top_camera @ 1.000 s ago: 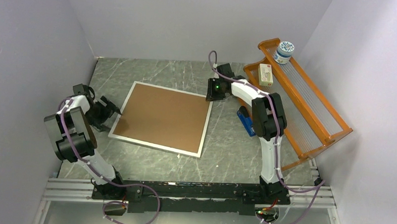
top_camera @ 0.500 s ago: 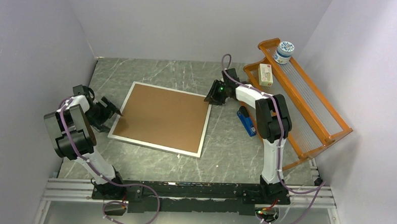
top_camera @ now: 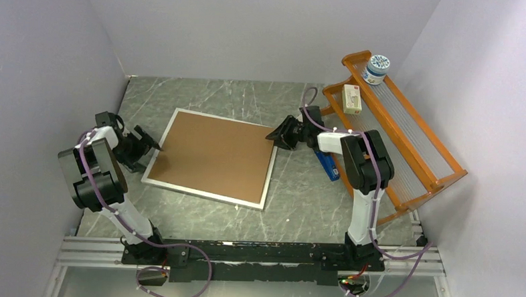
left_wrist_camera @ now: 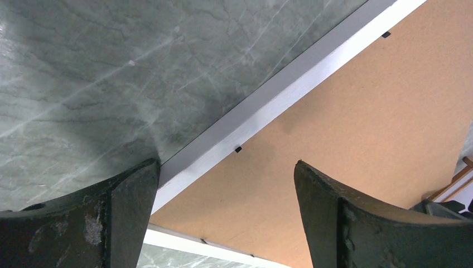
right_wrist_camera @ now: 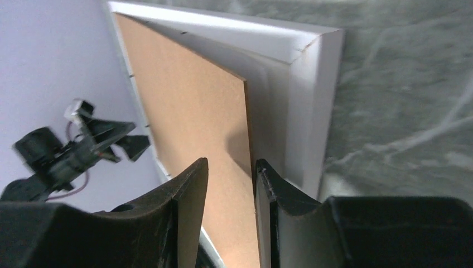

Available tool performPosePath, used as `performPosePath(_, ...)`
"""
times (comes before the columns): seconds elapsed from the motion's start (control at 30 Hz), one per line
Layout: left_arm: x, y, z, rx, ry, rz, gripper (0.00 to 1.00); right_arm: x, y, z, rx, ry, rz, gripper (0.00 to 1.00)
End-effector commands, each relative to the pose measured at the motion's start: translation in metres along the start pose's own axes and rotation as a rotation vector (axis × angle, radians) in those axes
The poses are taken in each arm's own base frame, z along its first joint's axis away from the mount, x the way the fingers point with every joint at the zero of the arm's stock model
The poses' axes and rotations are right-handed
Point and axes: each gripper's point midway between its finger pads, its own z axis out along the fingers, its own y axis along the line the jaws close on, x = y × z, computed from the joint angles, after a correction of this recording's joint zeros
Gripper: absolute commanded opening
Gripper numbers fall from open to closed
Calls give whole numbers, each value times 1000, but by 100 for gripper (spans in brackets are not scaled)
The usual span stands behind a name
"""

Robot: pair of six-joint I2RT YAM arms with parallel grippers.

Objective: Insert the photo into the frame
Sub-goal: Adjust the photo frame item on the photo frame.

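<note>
**Top external.** Step in hand, as judged: working the back of the frame, which lies face down mid-surface with the brown backing board filling it. At the frame's 9 o'clock edge, left tool, spread wide, nothing in it. At the 2 o'clock corner, right tool, spacing unreadable from up here. No photo in sight.

**Left wrist.** Fingers far apart astride the silvery rim, one over bare stone, one over board. Along the rim's inner edge, small black tabs, not visible from above.

**Right wrist.** Board corner tilted up off the frame, its edge standing in the narrow gap between the fingers. Gripped or merely bracketed: cannot tell. Beneath it a white sheet, possibly the photo's plain back, not certain. No sign of that lift from overhead.

**Next move, by judgement.** Firm pinch on that corner, slow peel toward 9 o'clock, left tool bracing the rim against sliding.
</note>
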Motion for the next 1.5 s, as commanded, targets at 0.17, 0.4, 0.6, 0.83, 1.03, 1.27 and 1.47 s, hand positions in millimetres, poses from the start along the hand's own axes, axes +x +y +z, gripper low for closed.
performPosePath(0.17,-7,-21,-9,78,-10,13,94,18,100,-40,-378,23,-119,32)
performPosePath(0.4,-35,-1,-44,-126,-166,16,94,10,81,-37,-206,5,-146,19)
performPosePath(0.6,-51,-8,-85,-186,-299,98,94,8,75,-35,-156,14,-145,18)
performPosePath(0.83,-14,-108,-113,-32,-356,456,95,10,65,-33,-102,23,-121,18)
performPosePath(1.03,69,-197,-104,112,-295,811,95,11,60,-33,-81,26,-101,21)
performPosePath(1.27,158,-244,-75,157,-199,1096,95,11,59,-32,-68,27,-87,22)
performPosePath(1.47,224,-268,-57,222,-126,1242,95,11,63,-33,-70,36,-62,22)
